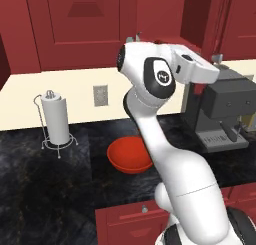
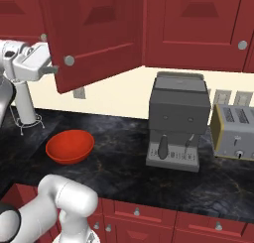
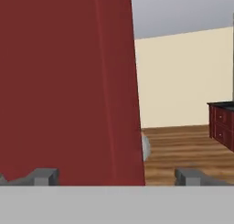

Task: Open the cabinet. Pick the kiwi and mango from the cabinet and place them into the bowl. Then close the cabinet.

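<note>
While the dark red wall cabinet door (image 2: 94,38) stands swung partway out over the counter, the white arm's two-finger gripper (image 2: 49,68) hangs right at the door's free edge, fingers spread wide and holding nothing; in the hand view that edge runs between the two dark tips, with the small round silver knob (image 3: 145,146) peeking out at about five o'clock of the panel. Down on the black marbled counter (image 2: 124,167) the round glossy orange-red bowl (image 2: 70,146) waits empty, sitting at roughly nine o'clock from the grey coffee machine (image 2: 177,119). Kiwi and mango? I can't pick them out, the cabinet's inside is hidden behind the door and the arm. Now the risk, as I read it: the door looks only half open, so a reach inside could clip the panel with the wrist and knock it further or back; and a push with spread fingers could slide off the thin edge. Counting up: one bowl, one coffee machine, one silver toaster (image 2: 233,132) at its three o'clock, one white paper-towel roll on a wire stand (image 1: 55,120), and four lower drawer knobs in the right base view.
</note>
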Robot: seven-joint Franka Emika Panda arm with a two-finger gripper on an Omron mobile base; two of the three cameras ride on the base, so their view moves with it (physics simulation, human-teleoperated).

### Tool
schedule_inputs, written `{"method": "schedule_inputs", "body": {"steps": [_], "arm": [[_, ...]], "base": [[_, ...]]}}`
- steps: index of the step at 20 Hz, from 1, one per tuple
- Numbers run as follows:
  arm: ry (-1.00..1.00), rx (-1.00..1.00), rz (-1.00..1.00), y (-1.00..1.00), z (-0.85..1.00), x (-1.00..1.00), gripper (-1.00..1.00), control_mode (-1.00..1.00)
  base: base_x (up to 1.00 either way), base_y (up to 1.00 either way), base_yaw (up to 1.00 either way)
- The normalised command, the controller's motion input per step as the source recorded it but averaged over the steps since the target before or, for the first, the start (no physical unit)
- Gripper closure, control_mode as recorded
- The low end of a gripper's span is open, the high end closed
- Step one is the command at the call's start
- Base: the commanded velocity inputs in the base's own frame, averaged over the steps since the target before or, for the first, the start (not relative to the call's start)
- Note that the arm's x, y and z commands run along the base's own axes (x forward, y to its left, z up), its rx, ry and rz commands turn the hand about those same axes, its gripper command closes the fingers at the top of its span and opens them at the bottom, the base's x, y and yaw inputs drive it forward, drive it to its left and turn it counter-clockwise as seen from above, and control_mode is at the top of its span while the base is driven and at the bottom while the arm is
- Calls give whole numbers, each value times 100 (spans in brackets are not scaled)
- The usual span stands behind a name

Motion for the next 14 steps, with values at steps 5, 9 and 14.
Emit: {"method": "schedule_inputs", "body": {"steps": [5, 9, 14], "arm": [[0, 22, -6, -100, 0, -47, -100, -100], [-2, 13, -4, -100, -9, -24, -100, -100], [-11, 1, -1, -71, -36, -21, -100, -100]], "base": [[0, 0, 0], [0, 0, 0], [0, 0, 0]]}}
